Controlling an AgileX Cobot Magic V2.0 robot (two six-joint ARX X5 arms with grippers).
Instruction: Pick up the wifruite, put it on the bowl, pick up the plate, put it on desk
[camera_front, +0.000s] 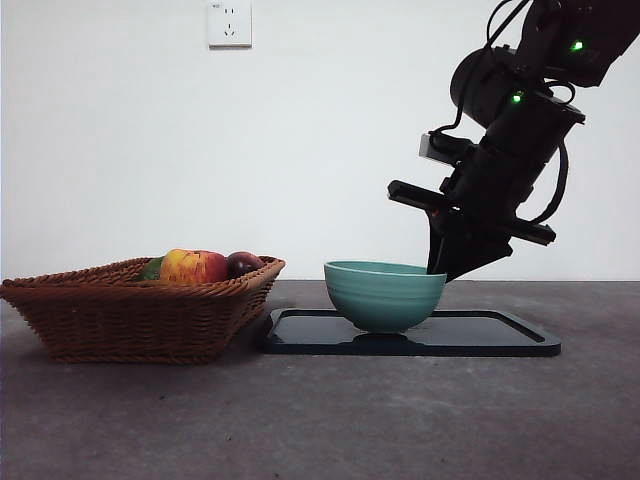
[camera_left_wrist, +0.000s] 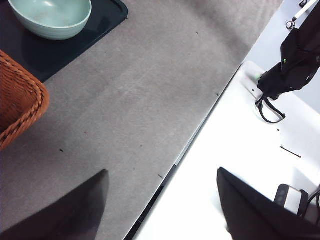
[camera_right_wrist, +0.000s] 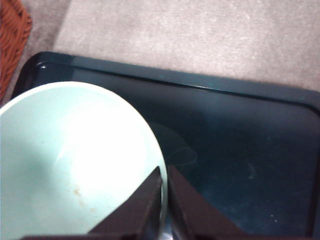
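Front view shows the mint-teal bowl (camera_front: 385, 294) standing on the dark tray (camera_front: 500, 335), which lies flat on the desk (camera_front: 320, 420). Left of the tray, just beside it, sits the wicker basket (camera_front: 130, 315) holding a red-yellow apple (camera_front: 192, 266) and a dark purple fruit (camera_front: 243, 263). I cannot make out the wifruite in any view; the bowl's inside looks empty. The right gripper (camera_right_wrist: 165, 175) reaches down at the bowl's rim on the side away from the basket, its jaws pinched onto that rim, one inside and one outside. The left gripper (camera_left_wrist: 160, 200) hangs over the desk's edge, well apart from the tray, jaws spread wide, holding nothing.
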